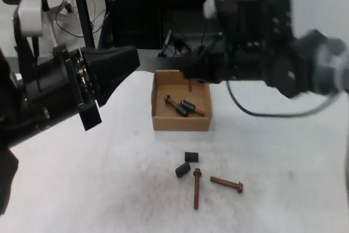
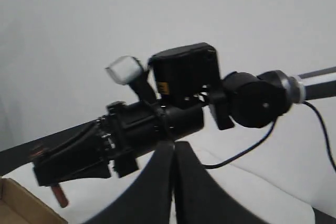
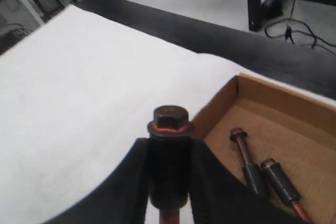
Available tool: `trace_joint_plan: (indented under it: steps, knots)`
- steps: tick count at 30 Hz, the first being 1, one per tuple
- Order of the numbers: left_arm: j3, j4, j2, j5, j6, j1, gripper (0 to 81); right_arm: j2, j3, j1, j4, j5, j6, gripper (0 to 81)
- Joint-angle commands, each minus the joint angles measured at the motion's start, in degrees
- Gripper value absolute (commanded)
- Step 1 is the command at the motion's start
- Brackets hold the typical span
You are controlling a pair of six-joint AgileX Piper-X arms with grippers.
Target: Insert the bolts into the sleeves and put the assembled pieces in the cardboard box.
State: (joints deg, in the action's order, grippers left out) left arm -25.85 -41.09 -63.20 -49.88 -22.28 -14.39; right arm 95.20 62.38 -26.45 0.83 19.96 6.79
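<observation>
Right claw (image 3: 169, 153) pinching the held piece (image 3: 168, 182): both fingers press on its black sleeve, and the bolt head (image 3: 170, 121) stands clear beyond the fingertips. In the high view this claw hangs over the far edge of the cardboard box (image 1: 180, 124). On the box floor lie the left boxed piece (image 1: 175, 105) and the right boxed piece (image 1: 193, 108), side by side, each a bolt seated in a sleeve. In front of the box, on the white counter (image 1: 82, 189), lie the far sleeve (image 1: 191, 156) and the near sleeve (image 1: 182, 169); the left bolt (image 1: 196, 188) has its head just beside the near sleeve, and the right bolt (image 1: 226, 183) lies near it. Left claw (image 2: 174, 153): fingers pressed together, raised above the counter, apart from the box
</observation>
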Motion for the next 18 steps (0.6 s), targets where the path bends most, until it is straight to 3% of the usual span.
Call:
trace_joint_plan:
  steps: [1,10,18]
  knots:
    - [0.7,0.1,0.7,-1.6,0.2,0.2,0.3,10.9,13.1,0.3,10.3,-1.6,-1.7,0.8]
    - [4.4,0.2,3.7,-3.0,-0.9,0.1,0.3,24.0,27.2,0.3,19.1,-8.0,-2.5,0.8]
    - [5.9,0.2,7.2,-3.0,-1.4,0.1,0.3,27.7,28.7,1.0,21.8,-11.2,-2.5,0.8]
